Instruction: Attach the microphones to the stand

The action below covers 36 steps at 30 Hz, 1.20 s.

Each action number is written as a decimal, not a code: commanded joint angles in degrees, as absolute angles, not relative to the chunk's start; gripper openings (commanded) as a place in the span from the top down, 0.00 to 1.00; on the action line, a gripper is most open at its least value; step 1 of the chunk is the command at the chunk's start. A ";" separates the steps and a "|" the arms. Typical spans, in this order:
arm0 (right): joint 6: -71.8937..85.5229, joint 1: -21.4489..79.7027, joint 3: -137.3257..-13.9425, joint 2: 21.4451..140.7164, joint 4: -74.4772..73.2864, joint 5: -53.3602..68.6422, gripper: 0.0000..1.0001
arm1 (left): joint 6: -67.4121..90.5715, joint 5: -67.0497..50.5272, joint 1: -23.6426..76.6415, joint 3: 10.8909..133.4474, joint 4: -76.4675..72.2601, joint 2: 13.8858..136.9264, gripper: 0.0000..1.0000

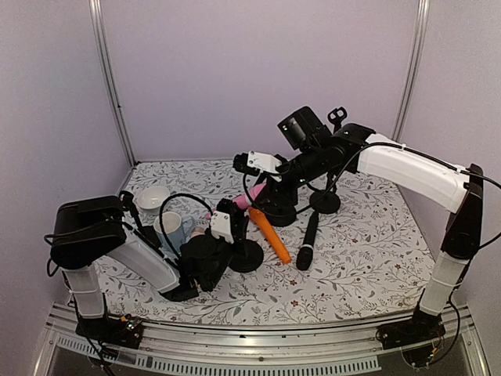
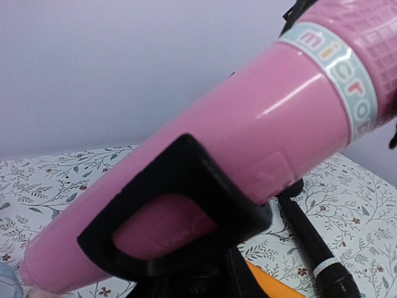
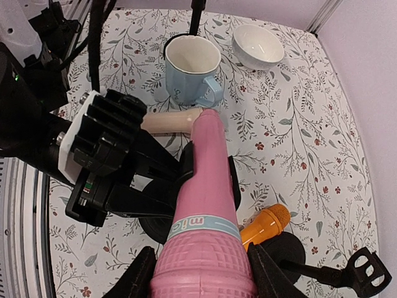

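Pink microphone (image 3: pixel 208 180) slants in the black clip (image 2: pixel 208 177) of the stand (image 1: pixel 246 254), its grille end clamped in the right hand (image 3: pixel 205 276). The left hand (image 1: pixel 225 225) is closed tight on the stand by the clip. A beige microphone (image 3: pixel 169 121) lies under the pink tail, just beside the blue mug (image 3: pixel 189 71); a white bowl (image 3: pixel 257 45) sits beyond. The orange microphone (image 1: pixel 270 235) and black microphone (image 1: pixel 307 243) lie on the floral bench (image 1: pixel 368 258) near the stand's base.

The top camera overlooks the whole desk (image 1: pixel 368 258) from behind; the right wrist camera looks down between its fingers (image 3: pixel 135 278) along the bright pink microphone (image 3: pixel 205 186), which fills the left wrist's close view.
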State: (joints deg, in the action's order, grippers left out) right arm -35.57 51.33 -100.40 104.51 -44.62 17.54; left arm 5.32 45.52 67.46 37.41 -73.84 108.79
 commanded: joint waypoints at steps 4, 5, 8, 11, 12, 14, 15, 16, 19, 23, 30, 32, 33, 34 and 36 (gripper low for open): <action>-34.82 54.10 -95.07 114.79 -52.09 18.07 1.00 | 1.15 28.88 72.33 42.03 -80.42 108.28 1.00; -34.81 54.10 -95.16 114.52 -52.10 17.98 1.00 | 1.17 28.90 72.33 42.01 -80.41 108.28 1.00; -34.87 54.08 -95.32 112.63 -52.21 17.57 0.98 | 1.14 29.12 72.29 41.93 -80.22 108.28 1.00; -34.90 53.99 -95.83 108.99 -52.28 16.89 0.80 | 1.15 29.33 72.31 41.86 -79.89 108.28 1.00; -34.89 53.97 -96.19 107.67 -52.41 16.94 0.71 | 1.14 29.62 72.32 41.76 -79.89 108.28 1.00; -34.83 53.82 -96.85 104.17 -52.28 17.44 0.51 | 1.14 30.12 72.32 41.60 -79.93 108.19 1.00; -34.75 53.64 -97.10 102.52 -52.07 18.12 0.43 | 1.08 30.37 72.33 41.51 -79.97 108.19 1.00; -34.64 53.44 -97.60 100.67 -51.91 18.83 0.35 | 1.06 30.75 72.33 41.41 -79.97 108.19 1.00; -34.33 52.27 -98.98 95.85 -52.09 20.99 0.15 | 0.92 31.36 72.20 41.17 -79.96 107.99 1.00; -33.69 48.33 -98.58 90.87 -52.22 25.03 0.07 | 0.34 30.74 71.79 39.91 -81.05 107.63 1.00; -31.79 30.40 -74.53 75.93 -37.55 40.36 0.06 | -2.41 24.99 71.55 37.85 -74.72 99.92 1.00; -31.07 25.10 -67.60 71.75 -33.39 43.39 0.06 | -2.02 21.16 71.15 39.36 -66.38 95.41 1.00; -30.05 22.01 -64.32 70.24 -31.20 45.06 0.07 | -1.82 18.51 70.85 40.43 -62.52 93.93 1.00; -29.22 18.91 -61.82 68.82 -29.06 46.81 0.07 | -1.73 15.72 70.48 41.56 -59.20 92.72 1.00; -26.91 12.41 -57.91 67.11 -25.00 48.92 0.08 | -1.86 10.56 69.83 43.96 -54.38 91.36 1.00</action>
